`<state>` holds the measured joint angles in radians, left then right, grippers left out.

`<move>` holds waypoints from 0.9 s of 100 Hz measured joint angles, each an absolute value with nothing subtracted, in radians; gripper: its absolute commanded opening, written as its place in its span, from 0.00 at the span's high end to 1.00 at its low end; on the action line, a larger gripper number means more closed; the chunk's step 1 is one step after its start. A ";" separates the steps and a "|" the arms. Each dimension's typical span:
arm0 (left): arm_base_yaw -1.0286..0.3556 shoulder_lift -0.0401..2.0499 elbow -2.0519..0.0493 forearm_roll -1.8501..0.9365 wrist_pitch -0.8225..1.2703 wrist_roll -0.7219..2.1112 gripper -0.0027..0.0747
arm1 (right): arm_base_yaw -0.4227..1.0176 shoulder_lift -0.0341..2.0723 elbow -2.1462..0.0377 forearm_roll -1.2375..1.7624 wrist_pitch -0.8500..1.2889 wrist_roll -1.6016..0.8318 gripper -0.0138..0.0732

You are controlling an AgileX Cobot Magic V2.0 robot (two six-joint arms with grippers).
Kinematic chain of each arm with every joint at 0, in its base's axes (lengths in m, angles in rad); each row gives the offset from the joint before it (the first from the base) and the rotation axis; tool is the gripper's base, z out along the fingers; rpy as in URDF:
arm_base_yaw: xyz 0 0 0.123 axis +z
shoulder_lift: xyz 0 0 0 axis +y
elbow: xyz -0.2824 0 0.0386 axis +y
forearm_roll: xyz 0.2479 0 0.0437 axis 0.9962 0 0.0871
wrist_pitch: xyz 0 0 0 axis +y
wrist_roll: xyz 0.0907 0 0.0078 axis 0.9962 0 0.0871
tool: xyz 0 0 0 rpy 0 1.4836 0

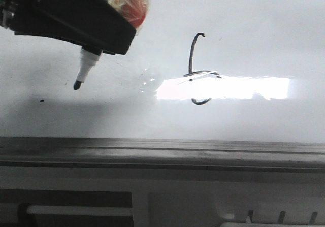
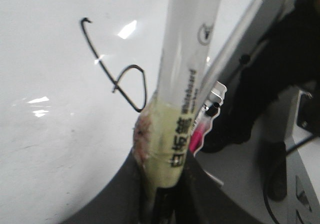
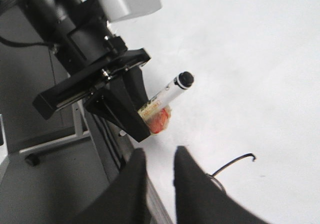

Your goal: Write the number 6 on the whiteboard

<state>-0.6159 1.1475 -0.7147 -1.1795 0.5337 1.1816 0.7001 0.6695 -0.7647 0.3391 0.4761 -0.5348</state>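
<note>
The number 6 is a thin black line on the glossy whiteboard, and a bright glare crosses its loop. My left gripper is at the upper left, shut on a white whiteboard marker. The marker's black tip points down at the board, well left of the 6. In the left wrist view the taped marker stands between my fingers, with the 6 beside it. My right gripper is open and empty held back, away from the 6 and the left gripper.
A grey metal rail runs along the board's near edge. A tiny black dot lies on the board below the marker tip. A pink-and-white item and grey frame legs lie beyond the board's side.
</note>
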 measured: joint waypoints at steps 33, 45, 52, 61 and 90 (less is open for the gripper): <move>-0.692 1.202 -0.659 -1.468 0.170 1.180 0.99 | 0.646 0.597 -0.723 0.337 0.541 -0.500 0.91; -0.717 1.255 -0.659 -1.569 0.102 1.180 0.99 | 0.646 0.597 -0.706 0.337 0.541 -0.476 0.91; -0.723 1.280 -0.659 -1.632 0.108 1.180 0.99 | 0.645 0.597 -0.704 0.337 0.536 -0.471 0.91; -0.730 1.312 -0.663 -1.692 0.125 1.178 0.99 | 0.645 0.597 -0.704 0.337 0.524 -0.467 0.91; -0.738 1.376 -0.684 -1.755 0.182 1.178 0.99 | 0.642 0.597 -0.704 0.337 0.507 -0.465 0.91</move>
<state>-0.7379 1.3757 -0.6836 -1.7546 0.1822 1.1776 0.6417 0.5972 -0.7042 0.3367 0.5067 -0.4651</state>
